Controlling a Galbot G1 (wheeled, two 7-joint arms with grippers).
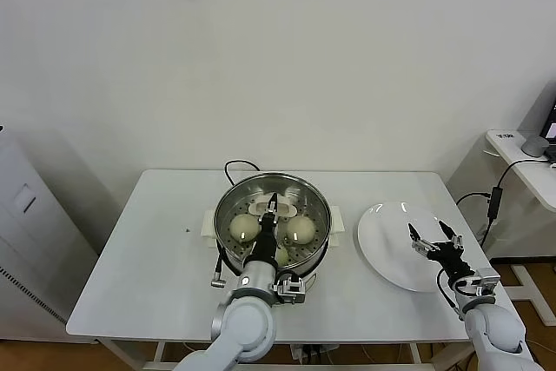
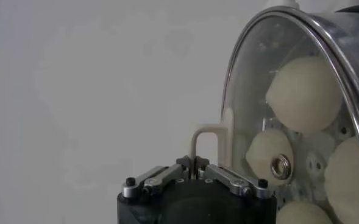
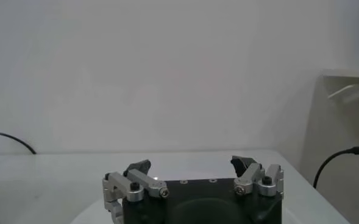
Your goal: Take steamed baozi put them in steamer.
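Note:
The steel steamer (image 1: 228, 202) stands mid-table on its cream base. Three baozi show inside it in the head view (image 1: 244, 228) (image 1: 300, 229) (image 1: 281, 255). My left gripper (image 1: 272, 207) is over the steamer, shut on the thin white handle (image 2: 206, 135) of the round glass lid (image 2: 240, 73). The lid covers the pot's mouth; I cannot tell if it rests on the rim. Through the glass, the left wrist view shows several baozi (image 2: 304, 94) on the perforated tray. My right gripper (image 1: 435, 239) is open and empty above the white plate (image 1: 387, 249).
The flat white plate lies right of the steamer with nothing on it. A black cord (image 1: 233, 165) runs from behind the steamer. A side table with cables (image 1: 521, 158) stands at the far right, and a grey cabinet (image 1: 26, 241) at the left.

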